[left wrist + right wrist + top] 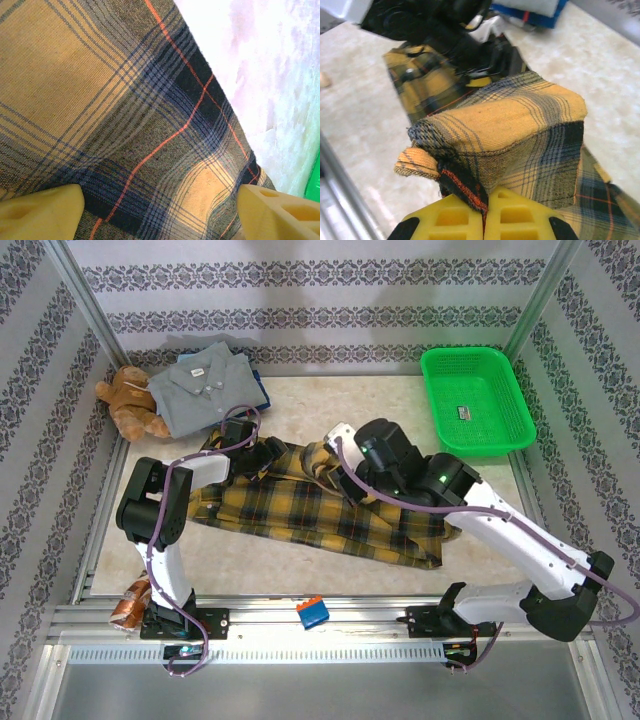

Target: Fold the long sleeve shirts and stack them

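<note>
Patterned wallpaper backs a pale surface (340, 405) in the overhead view, where the plaid shirt (300, 510) is spread, rumpled, across the middle between the two arms. A grey shirt (205, 380) is seen lying on a blue shirt (262, 400) at the far left, beside a teddy bear (128, 405). A green basket (478, 400) is set at the far right. The left gripper (268, 455) and right gripper (332, 462) are both seen at the plaid's far edge.

From the left wrist, what the overhead hides is made plain: the left gripper (160, 200) is spread wide just above flat plaid, with nothing held.

From the right wrist, the right gripper (485, 200) is shown pressed together, pinching a lifted fold of plaid.

A fold is judged to be in hand. It would be done well if the pinched edge were carried over evenly while the cloth beneath is kept flat.
</note>
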You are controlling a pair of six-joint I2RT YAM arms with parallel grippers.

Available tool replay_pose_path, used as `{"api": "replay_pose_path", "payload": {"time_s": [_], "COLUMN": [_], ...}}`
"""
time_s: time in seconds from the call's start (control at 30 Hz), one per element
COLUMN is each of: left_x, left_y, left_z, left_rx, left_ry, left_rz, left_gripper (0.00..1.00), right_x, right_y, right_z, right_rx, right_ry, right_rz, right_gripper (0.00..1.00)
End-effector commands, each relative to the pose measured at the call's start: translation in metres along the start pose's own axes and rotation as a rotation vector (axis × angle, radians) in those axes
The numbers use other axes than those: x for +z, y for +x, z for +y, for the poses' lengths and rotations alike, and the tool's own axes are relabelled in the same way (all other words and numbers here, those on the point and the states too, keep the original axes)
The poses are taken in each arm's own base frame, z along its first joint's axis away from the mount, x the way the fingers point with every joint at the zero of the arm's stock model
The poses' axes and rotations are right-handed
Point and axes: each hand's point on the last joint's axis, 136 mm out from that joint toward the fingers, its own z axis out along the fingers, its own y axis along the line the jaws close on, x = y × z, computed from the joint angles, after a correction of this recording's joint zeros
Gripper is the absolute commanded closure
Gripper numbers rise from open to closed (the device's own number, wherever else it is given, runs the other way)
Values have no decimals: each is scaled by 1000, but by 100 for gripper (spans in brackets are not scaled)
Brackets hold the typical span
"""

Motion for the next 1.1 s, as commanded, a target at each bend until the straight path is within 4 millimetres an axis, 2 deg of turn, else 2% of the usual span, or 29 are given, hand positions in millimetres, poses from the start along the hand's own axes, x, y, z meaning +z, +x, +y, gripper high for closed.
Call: {"api": "replay_pose_path", "payload": {"time_s": [0.0, 0.1, 0.17, 0.3, 0.4, 0.53, 0.7, 0.83, 0.93, 1.07], "left_x": [9, 7, 7, 7, 8, 7, -2, -13, -24, -52], "left_y": [21, 21, 20, 21, 22, 22, 16, 10, 4, -13], "left_z": [77, 77, 77, 79, 80, 78, 65, 52, 42, 22], "left_rx": [-48, -45, -45, -47, -47, -55, -50, -47, -56, -51], "left_ry": [-238, -237, -235, -236, -236, -222, -194, -165, -141, -96], "left_rz": [84, 85, 84, 86, 85, 82, 60, 31, 2, -92], "left_gripper": [18, 18, 18, 18, 18, 18, 18, 17, 17, 16], "right_x": [-1, 0, 0, 1, 5, 15, 32, 58, 77, 108], "right_y": [6, -1, -1, 0, 8, 19, 27, 36, 35, 31], "right_z": [34, 66, 81, 94, 93, 69, 26, -13, -37, -54], "right_rx": [40, 30, 5, 4, -3, -37, -104, -192, -243, -289], "right_ry": [-111, -192, -211, -237, -228, -140, -25, 79, 139, 144], "right_rz": [39, 57, 77, 111, 124, 123, 143, 165, 161, 154], "right_gripper": [99, 99, 99, 97, 97, 97, 95, 93, 93, 94]}}
